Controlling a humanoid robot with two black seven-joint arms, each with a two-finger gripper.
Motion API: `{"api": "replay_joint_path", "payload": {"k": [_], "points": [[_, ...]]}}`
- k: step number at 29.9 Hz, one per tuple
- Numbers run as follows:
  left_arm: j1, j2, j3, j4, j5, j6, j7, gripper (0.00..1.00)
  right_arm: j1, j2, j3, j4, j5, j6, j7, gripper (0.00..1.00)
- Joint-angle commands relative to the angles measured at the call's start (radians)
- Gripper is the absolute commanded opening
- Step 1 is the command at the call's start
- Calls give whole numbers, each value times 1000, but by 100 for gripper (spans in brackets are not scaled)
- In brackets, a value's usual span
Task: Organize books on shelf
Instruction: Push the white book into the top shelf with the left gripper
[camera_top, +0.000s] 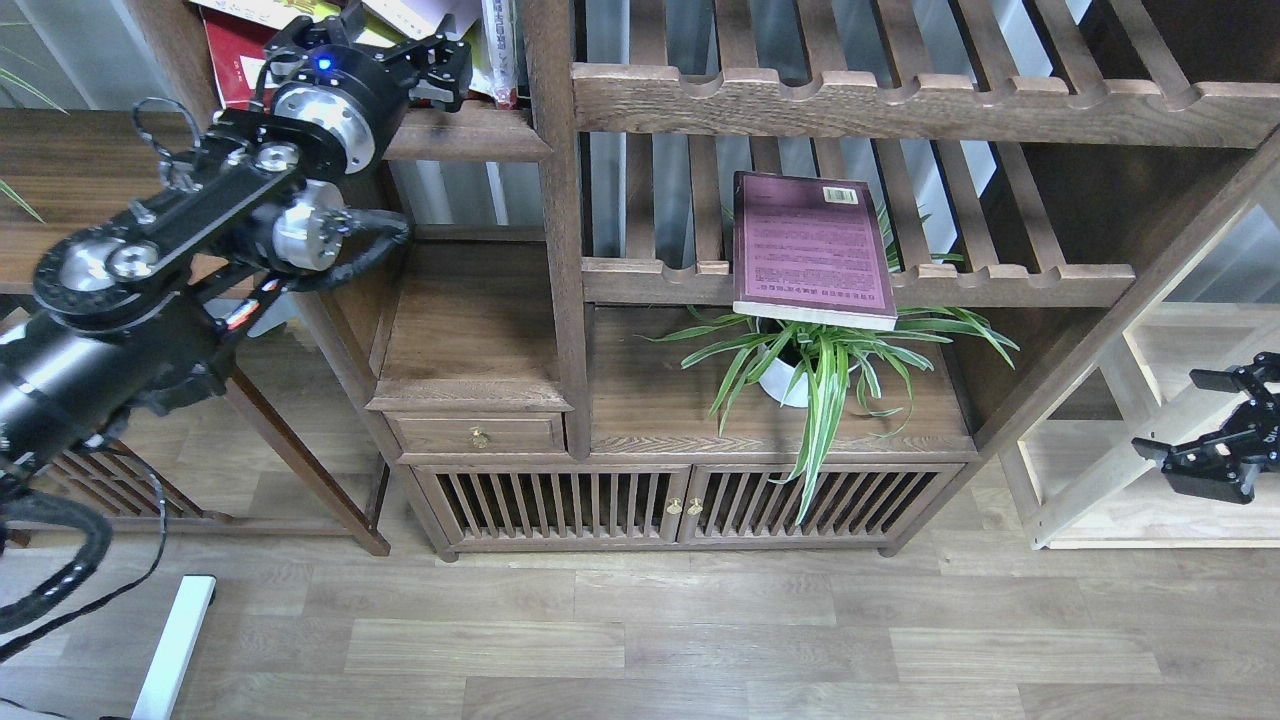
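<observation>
Several books (400, 15) are seen leaning on the dark shelf (470, 135) at upper left; a maroon-purple book (808, 245) lies on the slatted rack (900, 283) mid-frame. The left gripper (400, 50) – fingers spread – sits before them; the right gripper (1215, 430) at right edge is spread, empty.

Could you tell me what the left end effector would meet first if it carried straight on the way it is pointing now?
Probably the books on the shelf. The left end effector points up and rightward into that bay, with its fingers already close to them, though depth is hard to judge from this single view.
</observation>
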Motion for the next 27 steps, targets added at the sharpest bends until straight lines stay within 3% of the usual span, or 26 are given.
{"api": "replay_joint_path", "payload": {"k": [1, 9, 16, 27], "points": [[0, 22, 6, -26, -3, -6, 14, 79, 0, 2, 0, 0, 0, 0, 0, 100], [-8, 102, 41, -142, -72, -14, 65, 79, 2, -1, 0, 0, 0, 0, 0, 100], [3, 258, 50, -292, -107, -81, 109, 79, 0, -1, 0, 0, 0, 0, 0, 100], [130, 485, 69, -510, -203, -230, 126, 79, -1, -2, -2, 0, 0, -2, 0, 100]]}}
